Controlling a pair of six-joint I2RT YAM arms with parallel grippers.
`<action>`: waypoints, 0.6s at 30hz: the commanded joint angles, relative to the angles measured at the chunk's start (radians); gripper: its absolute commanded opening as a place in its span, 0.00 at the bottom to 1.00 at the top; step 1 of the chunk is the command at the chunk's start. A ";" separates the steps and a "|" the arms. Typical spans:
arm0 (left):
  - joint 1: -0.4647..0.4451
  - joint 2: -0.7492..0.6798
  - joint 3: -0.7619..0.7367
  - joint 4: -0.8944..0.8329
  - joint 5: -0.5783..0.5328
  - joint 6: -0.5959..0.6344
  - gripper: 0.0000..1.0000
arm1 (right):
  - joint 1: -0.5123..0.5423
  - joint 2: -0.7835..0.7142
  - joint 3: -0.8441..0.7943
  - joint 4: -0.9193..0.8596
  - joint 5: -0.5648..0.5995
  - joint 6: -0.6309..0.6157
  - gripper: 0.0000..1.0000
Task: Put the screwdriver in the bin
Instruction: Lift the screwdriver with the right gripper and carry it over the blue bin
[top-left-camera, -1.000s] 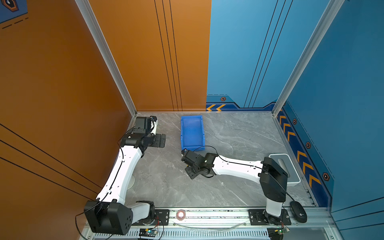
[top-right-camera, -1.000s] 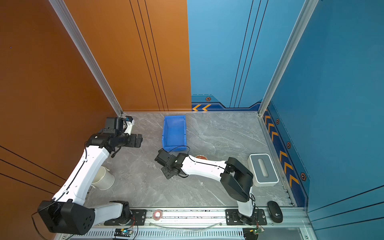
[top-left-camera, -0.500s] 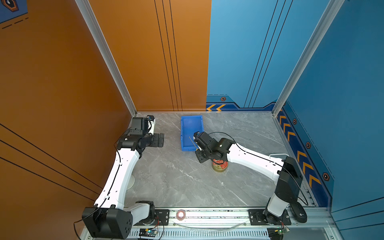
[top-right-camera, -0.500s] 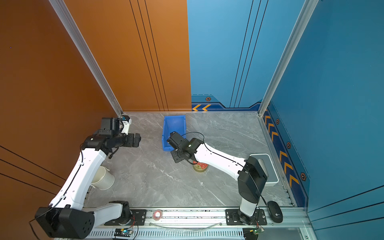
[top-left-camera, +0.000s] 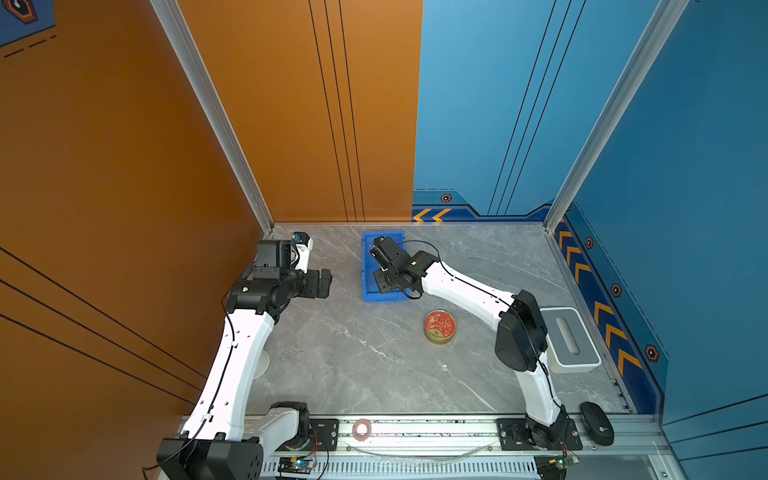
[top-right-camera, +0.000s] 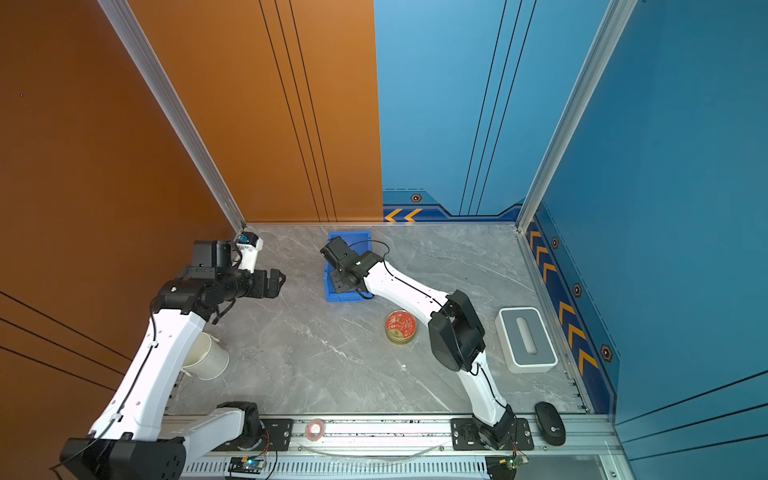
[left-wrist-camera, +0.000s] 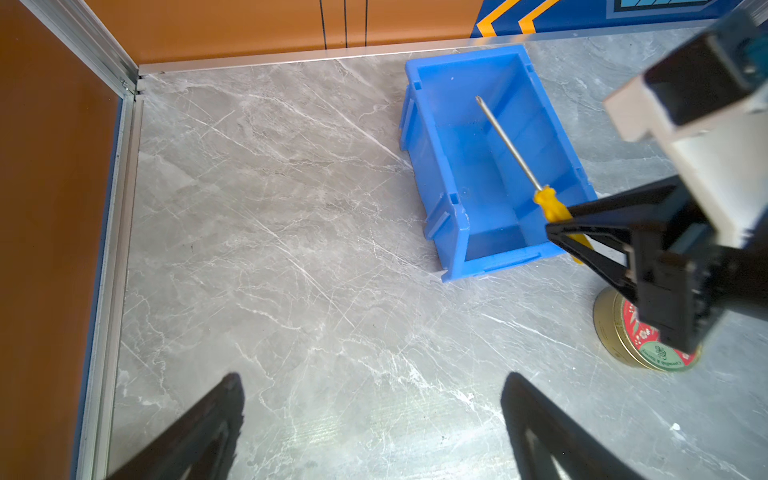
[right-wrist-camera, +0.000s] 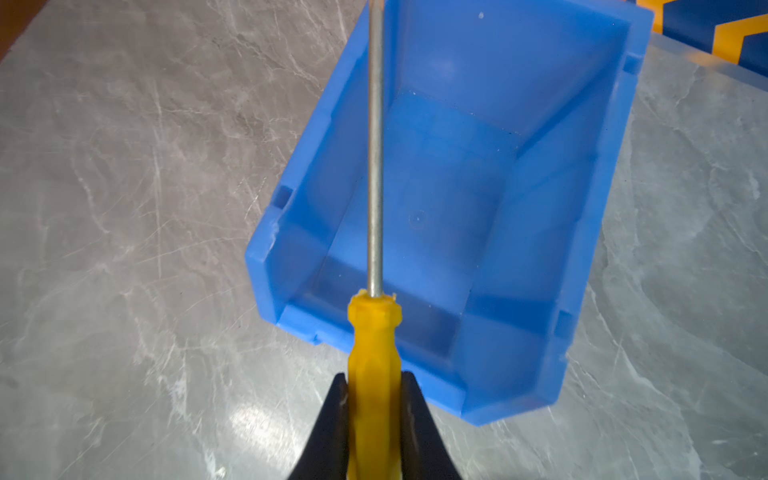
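Screwdriver (right-wrist-camera: 374, 332), one only, had a bright yellow handle and thin grey metal shaft; the right jaws were clamped on the handle, holding its shaft out over the single blue bin (right-wrist-camera: 548, 216) on the bench (top-left-camera: 353, 353). The left jaws gaped wide, empty.

bright even light, wrist cams soft up close

both top views are sharp and evenly lit from overhead, with only faint soft shadows under the arms on the marble tabletop (top-left-camera: 374, 365). the wall lines splay outward toward the edges. the right wrist view has a white glare patch on the marble, and the screwdriver (right-wrist-camera: 372, 353) handle and right gripper (right-wrist-camera: 372, 380) look mushy. in the left wrist view the white arm housing (left-wrist-camera: 715, 174) is blurred, while the bin (left-wrist-camera: 494, 262) is crisp.
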 joint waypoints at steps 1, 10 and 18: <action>0.004 -0.015 -0.015 -0.017 0.034 0.010 0.98 | -0.003 0.053 0.070 0.004 0.079 -0.023 0.09; 0.004 -0.005 -0.016 -0.015 0.044 0.005 0.98 | -0.040 0.158 0.138 0.005 0.042 -0.012 0.10; 0.005 0.008 -0.013 -0.017 0.042 0.002 0.98 | -0.049 0.232 0.182 0.012 0.023 -0.018 0.12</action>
